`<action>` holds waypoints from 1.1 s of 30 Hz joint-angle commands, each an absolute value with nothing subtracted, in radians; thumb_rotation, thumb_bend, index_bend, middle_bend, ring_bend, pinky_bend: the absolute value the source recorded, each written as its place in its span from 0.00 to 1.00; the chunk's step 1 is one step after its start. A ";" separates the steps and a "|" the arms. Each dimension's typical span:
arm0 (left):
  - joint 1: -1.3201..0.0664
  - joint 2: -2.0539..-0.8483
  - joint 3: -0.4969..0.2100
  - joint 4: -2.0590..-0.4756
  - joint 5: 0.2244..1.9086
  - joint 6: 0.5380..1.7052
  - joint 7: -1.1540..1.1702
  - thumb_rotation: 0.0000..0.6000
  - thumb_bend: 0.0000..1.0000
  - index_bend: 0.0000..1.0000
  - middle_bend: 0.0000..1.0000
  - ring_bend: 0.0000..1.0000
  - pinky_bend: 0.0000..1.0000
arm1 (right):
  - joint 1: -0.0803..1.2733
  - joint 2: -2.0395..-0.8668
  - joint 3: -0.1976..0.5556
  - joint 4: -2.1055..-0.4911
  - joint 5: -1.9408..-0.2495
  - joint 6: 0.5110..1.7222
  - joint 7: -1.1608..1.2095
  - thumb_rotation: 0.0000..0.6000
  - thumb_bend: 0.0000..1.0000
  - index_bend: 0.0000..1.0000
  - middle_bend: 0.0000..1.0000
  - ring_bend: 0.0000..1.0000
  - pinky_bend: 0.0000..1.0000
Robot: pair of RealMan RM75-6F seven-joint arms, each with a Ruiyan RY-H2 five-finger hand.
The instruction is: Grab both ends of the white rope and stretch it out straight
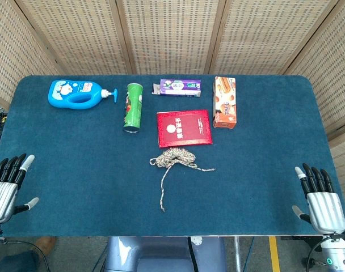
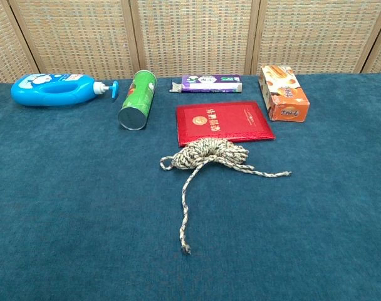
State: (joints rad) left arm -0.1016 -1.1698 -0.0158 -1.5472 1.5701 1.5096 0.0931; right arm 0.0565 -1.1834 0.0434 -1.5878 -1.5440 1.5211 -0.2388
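The white rope (image 1: 178, 157) (image 2: 210, 155) lies bunched in a loose coil mid-table, just in front of the red booklet. One end trails toward me and stops near the front (image 2: 186, 249); the other end runs off to the right (image 2: 287, 174). My left hand (image 1: 7, 187) hovers at the table's left front edge, fingers spread, holding nothing. My right hand (image 1: 321, 201) hovers at the right front edge, also spread and empty. Both hands are far from the rope and show only in the head view.
A red booklet (image 1: 184, 128) lies right behind the coil. Behind it lie a blue pump bottle (image 1: 77, 93), a green can on its side (image 1: 133, 107), a purple packet (image 1: 180, 86) and an orange box (image 1: 224, 102). Woven screens back the table.
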 commanded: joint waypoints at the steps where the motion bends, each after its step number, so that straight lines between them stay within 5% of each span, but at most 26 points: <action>1: -0.103 -1.170 -0.016 -1.549 1.567 1.506 0.094 1.00 0.00 0.00 0.00 0.00 0.00 | 0.060 -1.184 0.044 -1.586 -1.541 1.513 -0.232 1.00 0.00 0.00 0.00 0.00 0.00; 8: -0.102 -1.174 -0.014 -1.543 1.570 1.508 0.102 1.00 0.00 0.00 0.00 0.00 0.00 | 0.106 -1.163 0.056 -1.605 -1.532 1.437 -0.129 1.00 0.00 0.01 0.00 0.00 0.00; 16: -0.102 -1.180 -0.018 -1.529 1.572 1.516 0.105 1.00 0.00 0.00 0.00 0.00 0.00 | 0.277 -1.160 0.142 -1.671 -1.457 1.212 -0.122 1.00 0.06 0.19 0.00 0.00 0.00; 23: -0.104 -1.200 -0.019 -1.512 1.559 1.503 0.119 1.00 0.00 0.00 0.00 0.00 0.00 | 0.467 -1.334 0.224 -1.636 -1.302 1.005 -0.233 1.00 0.19 0.29 0.00 0.00 0.00; 33: -0.099 -1.221 -0.025 -1.502 1.554 1.517 0.129 1.00 0.00 0.00 0.00 0.00 0.00 | 0.571 -1.526 0.235 -1.516 -1.145 0.931 -0.347 1.00 0.30 0.40 0.00 0.00 0.00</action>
State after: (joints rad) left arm -0.1003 -1.2200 -0.0243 -1.5019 1.5543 1.5158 0.1287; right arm 0.5508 -1.5014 0.2333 -1.5389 -1.1659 0.9500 -0.3242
